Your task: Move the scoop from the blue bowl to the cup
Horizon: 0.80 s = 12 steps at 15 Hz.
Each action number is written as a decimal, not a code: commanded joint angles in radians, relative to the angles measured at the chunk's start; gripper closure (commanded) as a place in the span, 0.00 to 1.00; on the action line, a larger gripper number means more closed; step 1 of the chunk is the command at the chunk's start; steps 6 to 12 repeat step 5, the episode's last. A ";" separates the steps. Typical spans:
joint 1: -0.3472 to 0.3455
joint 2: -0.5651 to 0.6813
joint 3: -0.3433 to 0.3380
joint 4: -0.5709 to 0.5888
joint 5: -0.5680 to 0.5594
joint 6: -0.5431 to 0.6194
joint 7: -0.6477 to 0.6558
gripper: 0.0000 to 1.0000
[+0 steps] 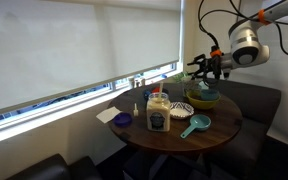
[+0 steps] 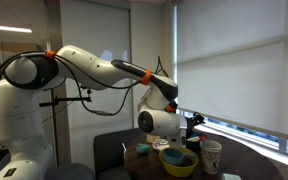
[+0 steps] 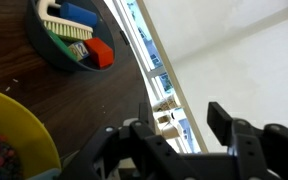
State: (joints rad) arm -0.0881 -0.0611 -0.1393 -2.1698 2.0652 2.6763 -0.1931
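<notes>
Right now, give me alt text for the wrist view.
Open, empty fingers fill the bottom edge above a dark table. The yellow bowl sits lower left; a dark dish with a brush sits upper left.

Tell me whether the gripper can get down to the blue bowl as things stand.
Probably yes. The gripper hangs open close above the blue bowl with nothing visible between them, and the white jar stands off to one side.

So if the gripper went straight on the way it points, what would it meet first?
Likely the window strip below the white roller blind. The open gripper points past the round dark wooden table, though depth is unclear.
</notes>
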 commanded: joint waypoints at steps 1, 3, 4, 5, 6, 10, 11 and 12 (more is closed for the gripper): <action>0.009 -0.094 0.012 -0.042 -0.059 -0.024 -0.101 0.05; 0.021 -0.128 0.025 -0.056 -0.123 -0.035 -0.129 0.00; 0.011 -0.069 0.011 -0.012 -0.074 -0.020 -0.099 0.10; 0.017 -0.086 0.017 -0.018 -0.094 -0.020 -0.106 0.04; 0.017 -0.086 0.017 -0.018 -0.094 -0.020 -0.106 0.04; 0.017 -0.086 0.017 -0.018 -0.094 -0.020 -0.106 0.04; 0.017 -0.086 0.017 -0.018 -0.094 -0.020 -0.106 0.04; 0.017 -0.086 0.017 -0.018 -0.094 -0.020 -0.106 0.04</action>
